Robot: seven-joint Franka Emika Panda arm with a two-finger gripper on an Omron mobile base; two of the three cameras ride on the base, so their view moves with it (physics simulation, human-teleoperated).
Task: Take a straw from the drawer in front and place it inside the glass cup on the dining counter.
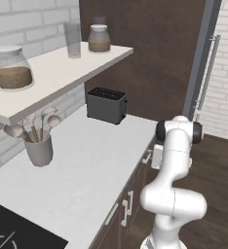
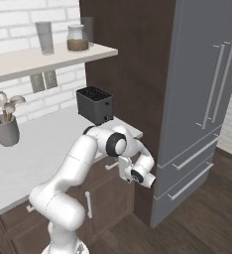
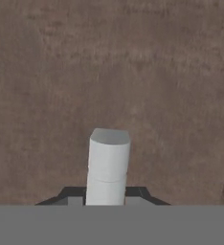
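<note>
a: gripper (image 3: 107, 195) pinching the drawer handle (image 3: 109, 158), one dark finger tip (image 3: 73, 194) pressed at each side of the silver bar, very near to the brown front of the drawer (image 3: 109, 72).
b: and the straw?
a: hidden, probably inside. seems shut, that drawer, just under the worktop (image 1: 86, 165). so nothing to pick yet.
b: biggest danger from here?
a: slipping off. only the tips on a smooth round bar, so with a fast pull, likely to lose the handle.
b: anything more?
a: pulling at an angle. with the arm folded so tight beside the cabinet, risk of jamming the drawer or twisting the bar out of the grip. also pulling too hard: could throw the thin straw to the back, difficult to reach after.
b: so, slowly and straight out.
</note>
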